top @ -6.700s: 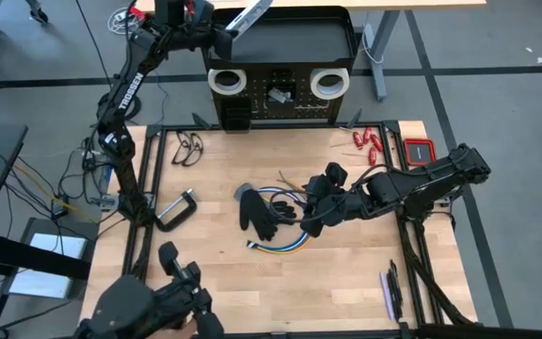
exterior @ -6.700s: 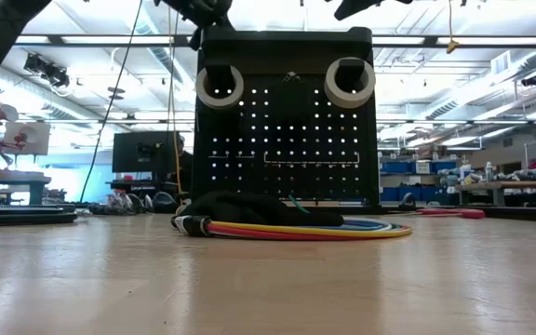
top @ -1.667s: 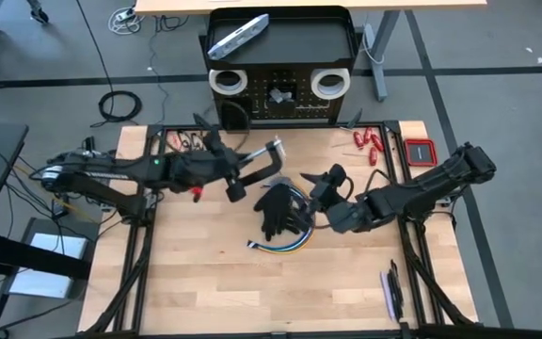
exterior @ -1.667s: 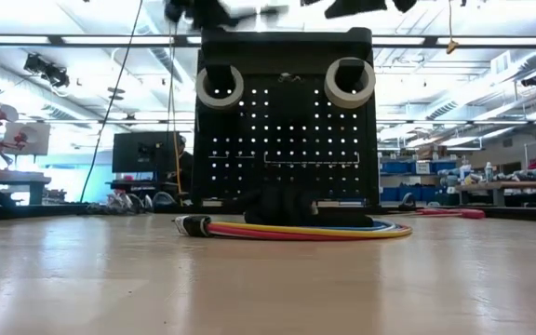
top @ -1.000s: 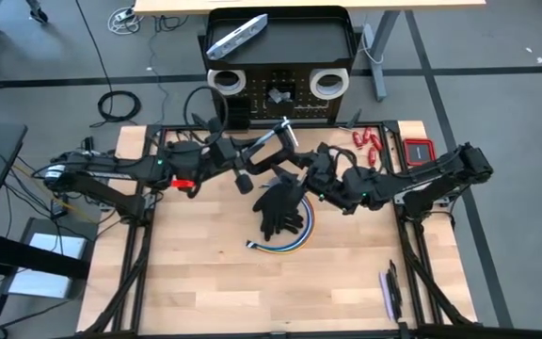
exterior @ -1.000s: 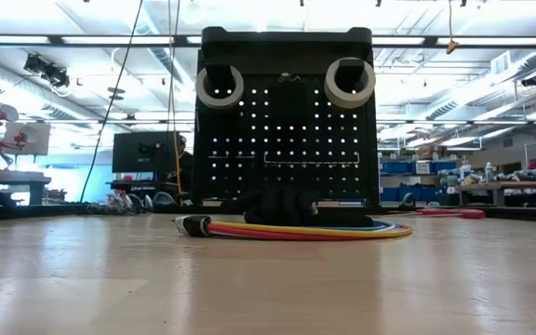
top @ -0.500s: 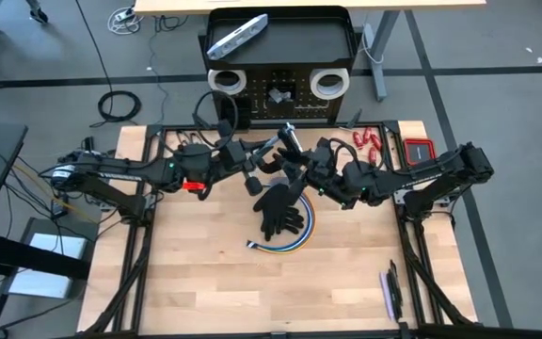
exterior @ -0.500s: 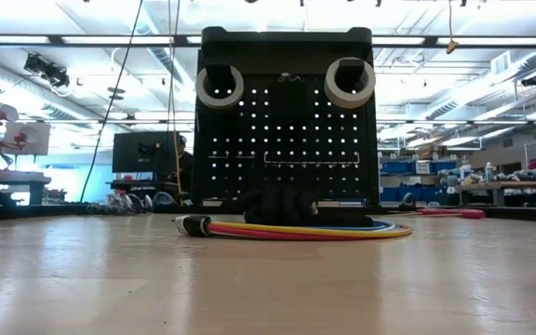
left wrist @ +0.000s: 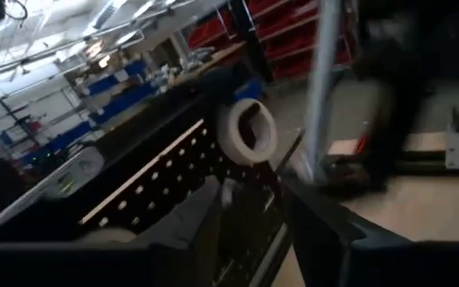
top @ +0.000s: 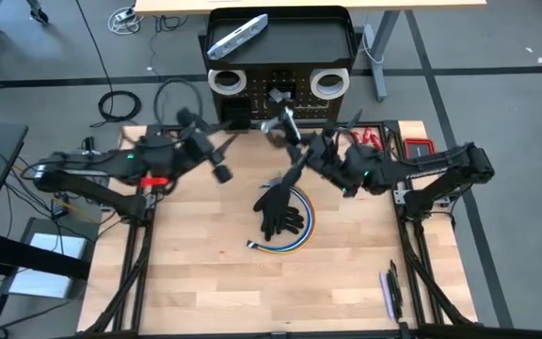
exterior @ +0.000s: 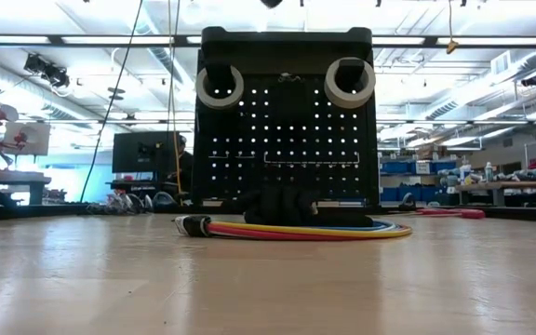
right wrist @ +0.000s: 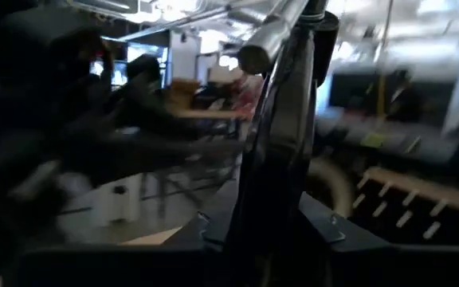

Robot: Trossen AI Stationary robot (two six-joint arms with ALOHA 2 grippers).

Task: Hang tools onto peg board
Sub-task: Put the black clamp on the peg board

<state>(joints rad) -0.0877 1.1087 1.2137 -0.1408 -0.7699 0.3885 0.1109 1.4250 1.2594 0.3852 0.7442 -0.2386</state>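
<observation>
The black clamp (top: 285,127) with its silver screw bar hangs in the air in front of the peg board (top: 280,99), and my right gripper (top: 307,158) is shut on it. My left gripper (top: 216,162) stands open to the clamp's left with nothing between its fingers (left wrist: 325,231). Two white tape rolls (top: 226,82) (top: 328,83) hang on the board's upper pegs. A silver-grey flat bar (top: 238,36) lies in the board's top tray. Both grippers are above the low view, which shows the peg board (exterior: 287,121). My right gripper pinches the clamp's black frame (right wrist: 281,159) between its two fingers, coming about level from the table's right side. The clamp is lifted clear of the table, and its silver screw bar (right wrist: 269,36) stands out beyond the fingers.
Black gloves (top: 276,212) lie on a coil of coloured cable (top: 301,229) at the table's middle. Small red-handled tools (top: 365,139) and a red case (top: 420,151) are at the far right. A purple-handled tool (top: 389,294) lies near the right front corner.
The clamp has passed from my left gripper to my right. My right gripper took hold of it and carried it up and toward the peg board. My left gripper let go and drew back toward the table's left edge.
</observation>
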